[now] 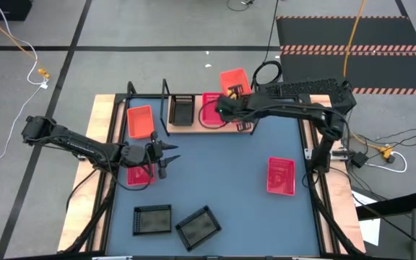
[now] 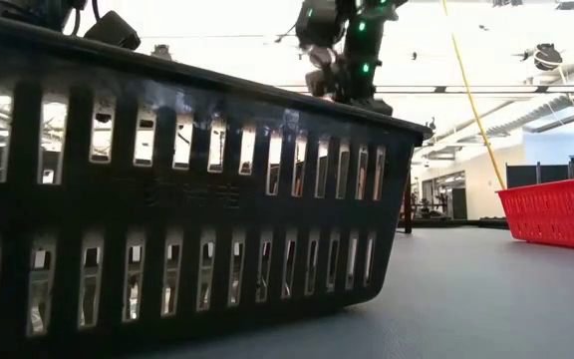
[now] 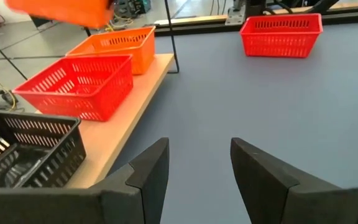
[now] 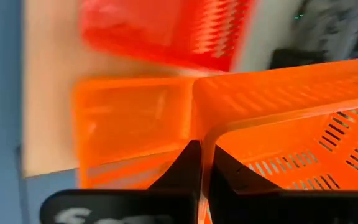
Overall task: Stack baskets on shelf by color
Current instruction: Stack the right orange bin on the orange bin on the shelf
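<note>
My right gripper (image 1: 227, 99) is shut on an orange basket (image 1: 234, 79) above the right end of the shelf (image 1: 193, 127). On the plank stand a black basket (image 1: 181, 110), a pinkish-red basket (image 1: 210, 108) and, in the left wrist view, another orange basket (image 3: 118, 46). A third orange basket (image 1: 140, 121) sits just left of the plank. My left gripper (image 1: 169, 160) hovers open over the table's left half, touching nothing. A pinkish-red basket (image 1: 139, 174) lies under that arm. My right gripper pinches the orange basket by the top of one mesh wall (image 4: 205, 155), one finger inside (image 4: 232, 180) and one outside (image 4: 188, 168). The basket is lifted clear, above the orange basket on the plank (image 4: 135, 127).
A pinkish-red basket (image 1: 280, 175) rests on the blue tabletop to the right. Two black baskets (image 1: 152, 219) (image 1: 197, 226) lie near the near edge; one fills the low view (image 2: 187, 189). Bare tabletop lies in the middle (image 1: 222, 173). Wire uprights (image 1: 165, 94) rise at the shelf.
</note>
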`<move>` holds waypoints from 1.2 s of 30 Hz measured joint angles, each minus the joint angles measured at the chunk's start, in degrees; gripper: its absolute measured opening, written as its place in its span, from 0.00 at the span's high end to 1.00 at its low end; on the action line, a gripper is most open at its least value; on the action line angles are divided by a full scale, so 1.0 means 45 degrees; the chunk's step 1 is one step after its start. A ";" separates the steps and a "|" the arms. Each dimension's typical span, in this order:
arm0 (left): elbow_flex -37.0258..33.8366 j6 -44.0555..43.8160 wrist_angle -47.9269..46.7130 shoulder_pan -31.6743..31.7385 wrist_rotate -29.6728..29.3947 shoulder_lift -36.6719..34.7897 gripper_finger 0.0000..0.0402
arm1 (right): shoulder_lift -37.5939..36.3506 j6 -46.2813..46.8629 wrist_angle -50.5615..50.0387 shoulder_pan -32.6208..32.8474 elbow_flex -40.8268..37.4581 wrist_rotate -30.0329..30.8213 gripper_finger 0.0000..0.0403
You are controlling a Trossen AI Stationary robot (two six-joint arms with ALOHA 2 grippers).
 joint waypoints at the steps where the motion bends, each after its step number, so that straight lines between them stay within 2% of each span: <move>1: 0.0000 -0.0047 -0.0079 0.0000 0.0000 0.0000 0.56 | 0.0239 0.0148 -0.0343 -0.0007 0.0065 -0.0067 1.00; 4: 0.0000 -0.0099 -0.0146 0.0000 0.0000 0.0003 0.56 | 0.0525 0.0375 -0.0873 -0.0007 0.0102 -0.0252 1.00; 8: 0.0000 -0.0099 -0.0124 0.0000 0.0000 0.0003 0.56 | 0.0554 0.0762 -0.1558 -0.0007 0.0105 -0.1222 1.00; 13: 0.0000 -0.0060 -0.0020 0.0010 0.0000 0.0003 0.56 | 0.0554 0.1525 -0.2507 -0.0152 0.0105 -0.1372 1.00; 16: 0.0000 -0.0050 -0.0021 0.0010 0.0000 0.0003 0.56 | 0.0554 0.1867 -0.2861 -0.0393 0.0105 -0.2094 1.00; 20: 0.0000 -0.0010 -0.0022 0.0009 0.0000 0.0001 0.56 | 0.0554 0.1982 -0.2895 -0.0531 0.0105 -0.2958 1.00; 25: 0.0000 0.0032 -0.0022 0.0010 0.0000 0.0003 0.56 | 0.0554 0.1975 -0.2887 -0.0507 0.0105 -0.3048 1.00; 30: 0.0000 0.0032 -0.0020 0.0010 0.0000 0.0003 0.56 | 0.0554 0.2139 -0.2649 -0.0512 0.0105 -0.4315 1.00; 36: 0.0000 0.0106 -0.0001 0.0010 -0.0052 0.0003 0.56 | 0.0554 0.2494 -0.1841 -0.0502 0.0105 -0.4331 1.00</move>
